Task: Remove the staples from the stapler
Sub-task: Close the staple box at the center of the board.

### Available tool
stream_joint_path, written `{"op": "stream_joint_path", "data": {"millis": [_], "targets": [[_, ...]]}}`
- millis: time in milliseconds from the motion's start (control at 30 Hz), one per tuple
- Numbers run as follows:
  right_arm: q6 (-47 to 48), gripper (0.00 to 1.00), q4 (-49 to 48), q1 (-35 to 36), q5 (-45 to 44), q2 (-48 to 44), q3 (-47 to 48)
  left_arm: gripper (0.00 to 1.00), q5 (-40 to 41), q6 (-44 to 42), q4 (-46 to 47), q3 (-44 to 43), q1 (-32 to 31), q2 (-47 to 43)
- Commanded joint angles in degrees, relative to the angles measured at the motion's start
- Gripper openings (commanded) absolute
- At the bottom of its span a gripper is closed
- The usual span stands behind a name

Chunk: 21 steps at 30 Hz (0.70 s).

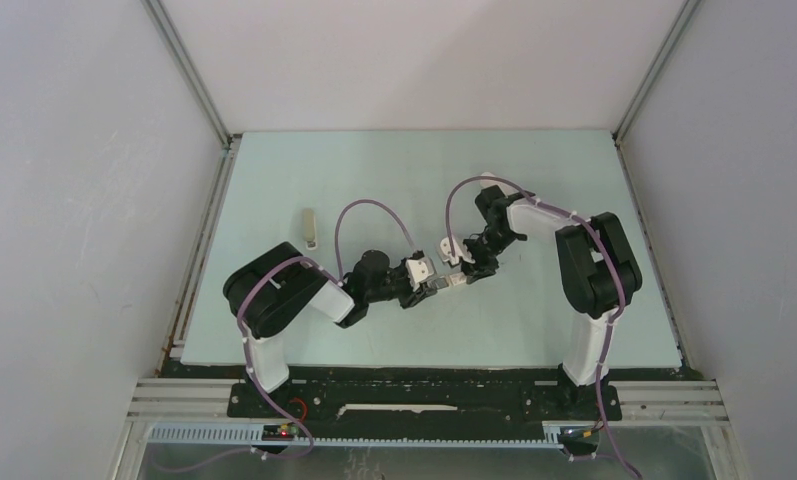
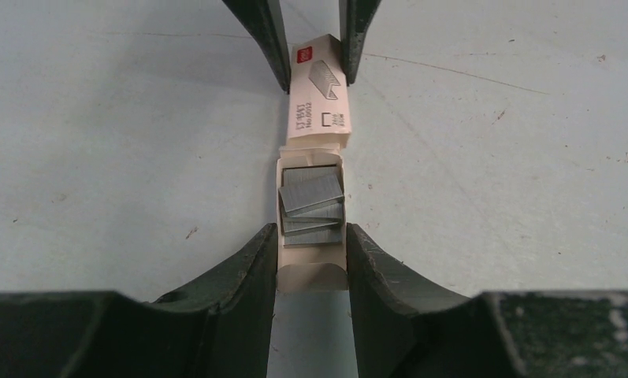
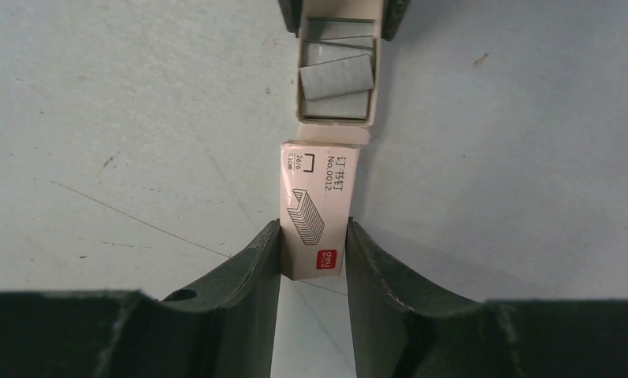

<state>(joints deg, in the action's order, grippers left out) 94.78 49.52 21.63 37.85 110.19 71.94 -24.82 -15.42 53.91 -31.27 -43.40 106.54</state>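
Left gripper pinches the open tray of loose staples, right gripper pinches the sleeve, long axis running straight between my two tools near the middle of the tabletop, staples nearest my left fingertips.

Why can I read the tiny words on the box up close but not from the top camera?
Right wrist view: the box fills the middle, evenly lit, print sharp. Left wrist view: staples crisp, a soft shadow beside the far fingers. Top external view: the box is too small there.
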Motion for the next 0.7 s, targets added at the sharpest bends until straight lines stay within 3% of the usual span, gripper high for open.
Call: {"op": "stream_joint_path", "data": {"millis": [0,433,667], "targets": [[4.5,0.42,1.8,1.0,-0.9,-3.2,-1.4,0.42,-1.6,0.3,4.1,0.6,-0.4,0.1],[-1.0,0.42,-2.3,1.1,-0.2,-3.5,-1.7,0.42,-4.4,1.8,5.8,0.3,-0.4,1.2],[1.1,0.42,-2.0,1.9,-1.5,-4.1,-3.2,0.42,-5.3,2.5,7.4,0.3,-0.4,1.8]]}}
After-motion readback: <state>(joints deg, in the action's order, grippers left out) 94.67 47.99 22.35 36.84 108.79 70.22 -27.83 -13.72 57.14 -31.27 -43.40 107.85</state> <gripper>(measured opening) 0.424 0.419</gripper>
